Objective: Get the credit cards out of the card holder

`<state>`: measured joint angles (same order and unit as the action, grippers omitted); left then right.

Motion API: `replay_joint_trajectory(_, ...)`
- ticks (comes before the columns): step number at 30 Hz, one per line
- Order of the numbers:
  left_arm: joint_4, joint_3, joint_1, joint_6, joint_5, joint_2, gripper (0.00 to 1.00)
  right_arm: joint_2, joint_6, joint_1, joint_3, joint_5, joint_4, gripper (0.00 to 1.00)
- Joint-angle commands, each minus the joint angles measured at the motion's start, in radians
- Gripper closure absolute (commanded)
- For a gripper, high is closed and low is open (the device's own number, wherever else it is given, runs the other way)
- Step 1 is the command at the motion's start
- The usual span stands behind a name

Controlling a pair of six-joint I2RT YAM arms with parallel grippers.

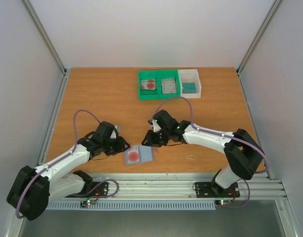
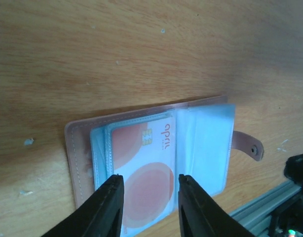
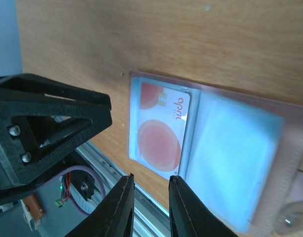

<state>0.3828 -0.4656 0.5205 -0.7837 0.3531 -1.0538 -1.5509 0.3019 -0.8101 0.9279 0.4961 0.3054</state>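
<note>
Top external view has the card holder [image 1: 146, 154] lying open on the worktop [image 1: 102, 98] near its front edge, between the two arms. A white card with red blotches [image 1: 133, 156] sits in a clear sleeve on its left half. The left tool [image 2: 151, 181] has its jaws partly apart over that card's far end, holding nothing that shows. The right tool [image 3: 151, 178] hovers at the holder's edge, with a narrow gap and nothing visible between its jaws. At the back, a green tray [image 1: 159, 81] holds a red-blotched card [image 1: 149, 84] and a grey card [image 1: 170, 86]. A white tray [image 1: 197, 75] beside it holds a teal card [image 1: 190, 87].
</note>
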Motion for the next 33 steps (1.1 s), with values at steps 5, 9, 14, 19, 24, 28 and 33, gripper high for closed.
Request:
replay_joint_trajectory(5,-0.094,0.021,-0.005,-0.007,0.026,-0.029,0.80,-0.088,0.029,-0.049,0.008,-0.040,-0.092,0.80)
replay_joint_trajectory(9,-0.104,0.026,-0.005,-0.002,0.020,-0.040,0.90,-0.118,0.031,-0.050,0.002,-0.037,-0.112,0.80)
replay_joint_trajectory(14,-0.146,0.049,-0.006,-0.008,0.027,-0.069,1.00,-0.151,0.034,-0.059,0.005,-0.027,-0.126,0.80)
replay_joint_trajectory(19,-0.167,0.061,-0.007,-0.012,0.027,-0.096,0.99,-0.187,0.035,-0.064,0.014,-0.017,-0.134,0.80)
replay_joint_trajectory(24,-0.160,0.059,-0.007,-0.004,0.026,-0.112,1.00,-0.216,0.042,-0.067,0.017,0.002,-0.158,0.80)
replay_joint_trajectory(28,-0.137,0.061,-0.007,0.005,0.018,-0.108,0.99,-0.235,0.047,-0.069,0.017,0.020,-0.178,0.80)
replay_joint_trajectory(33,-0.128,0.076,-0.007,0.017,0.014,-0.097,1.00,-0.250,0.046,-0.072,0.015,0.027,-0.190,0.80)
